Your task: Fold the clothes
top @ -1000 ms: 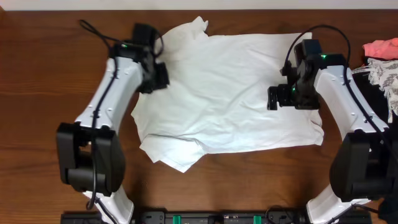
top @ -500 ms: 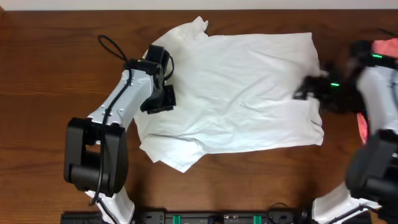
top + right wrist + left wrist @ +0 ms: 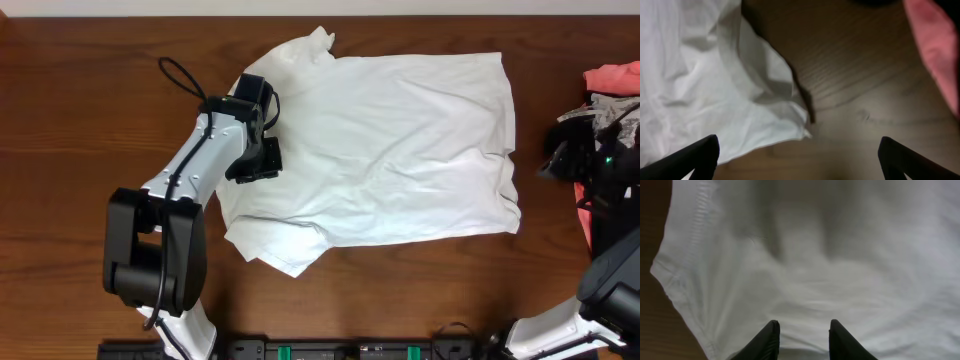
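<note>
**Mia:** What just changed?

**Tom:** The right arm has gone away. A moment ago it was over the right side of the white T-shirt [image 3: 380, 150]. Now it is off at the right edge of the table [image 3: 80, 100], next to a pink cloth [image 3: 610, 78].

**Mia:** Did it take the shirt with it?

**Tom:** No. The right fingers [image 3: 695, 155] are spread wide with nothing in them. Below them I see bare wood and one corner of the shirt.

**Mia:** And the other arm?

**Tom:** It has slid in a bit over the left part of the shirt, and it stays there. The left fingers [image 3: 766, 342] have a small gap between them. They are over the cloth, but I don't see any cloth pinched.

**Mia:** Where is the shirt?

**Tom:** It lies flat in the middle of the table, turned sideways. The sleeves poke out on the left, one at the top and one at the bottom.

**Mia:** So is it folded?

**Tom:** Not yet, I think. It looks all spread out. With one arm away, no fold looks started.

**Mia:** Any words on it?

**Tom:** No. I can't see a label or any writing at all.
</note>
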Controlling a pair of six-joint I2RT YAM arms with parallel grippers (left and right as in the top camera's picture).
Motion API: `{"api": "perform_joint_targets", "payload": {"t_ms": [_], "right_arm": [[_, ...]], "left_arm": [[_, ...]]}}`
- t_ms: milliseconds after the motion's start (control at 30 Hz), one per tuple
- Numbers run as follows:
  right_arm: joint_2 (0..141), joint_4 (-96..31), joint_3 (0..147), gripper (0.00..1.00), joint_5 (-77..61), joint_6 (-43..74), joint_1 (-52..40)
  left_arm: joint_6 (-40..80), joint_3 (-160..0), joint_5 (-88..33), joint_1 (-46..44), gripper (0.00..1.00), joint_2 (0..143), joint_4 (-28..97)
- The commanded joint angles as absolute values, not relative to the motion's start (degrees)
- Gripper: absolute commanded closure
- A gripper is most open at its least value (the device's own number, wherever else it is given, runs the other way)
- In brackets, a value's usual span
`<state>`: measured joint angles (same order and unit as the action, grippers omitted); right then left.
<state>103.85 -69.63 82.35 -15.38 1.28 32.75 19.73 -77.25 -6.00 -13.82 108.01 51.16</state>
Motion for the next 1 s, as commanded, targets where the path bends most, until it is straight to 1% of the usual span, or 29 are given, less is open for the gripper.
{"api": "perform_joint_targets", "payload": {"t_ms": [0,67,100,133,200,300,400,433,467,567,633,667,833,967], "right_arm": [[102.6,-67.2,80.6,0.01,-13.5,2.7,32.3],[102.6,-65.2,79.4,0.01,-13.5,3.2,32.3],[102.7,-64.3,78.6,0.03,-13.5,3.2,32.3],[102.7,-63.3,77.3,0.08,-13.5,3.2,32.2],[102.7,-61.7,75.2,0.12,-13.5,3.4,32.1],[102.7,-57.8,71.8,0.26,-14.1,3.8,31.6],[102.7,-55.8,70.5,0.35,-14.2,3.8,30.5],[102.7,-55.4,70.2,0.4,-14.6,3.8,30.0],[102.7,-54.8,69.7,0.42,-14.6,3.8,29.3],[102.7,-51.2,67.4,0.42,-14.3,3.8,26.5],[102.7,-49.4,66.4,0.48,-13.6,3.8,24.9],[102.7,-48.5,66.0,0.49,-13.0,3.9,24.0],[102.7,-46.4,64.6,0.51,-10.7,5.0,22.0],[102.7,-45.6,63.6,0.49,-9.1,5.3,22.0]], "left_arm": [[20.5,-77.1,-5.3,-13.6,0.66,108.6,51.3],[20.5,-77.1,-5.3,-13.6,0.66,108.6,51.4],[20.5,-77.1,-5.3,-13.6,0.66,108.6,51.3],[20.5,-77.1,-5.3,-13.6,0.66,108.6,51.3],[20.5,-77.1,-5.3,-13.6,0.66,108.6,51.1],[20.5,-77.1,-5.3,-13.6,0.66,108.6,50.9],[20.5,-77.1,-5.3,-13.6,0.66,108.6,50.9],[20.5,-77.1,-5.3,-13.6,0.66,108.6,50.9],[20.5,-77.1,-5.3,-13.6,0.66,108.6,50.9],[20.5,-77.1,-5.3,-13.6,0.66,108.6,50.9],[20.5,-77.1,-5.3,-13.6,0.66,108.6,50.9],[20.5,-77.1,-5.3,-13.6,0.66,108.6,51.0],[20.5,-77.1,-5.3,-13.6,0.66,108.6,51.9],[20.5,-77.1,-5.3,-13.6,0.66,108.6,51.8]]}}
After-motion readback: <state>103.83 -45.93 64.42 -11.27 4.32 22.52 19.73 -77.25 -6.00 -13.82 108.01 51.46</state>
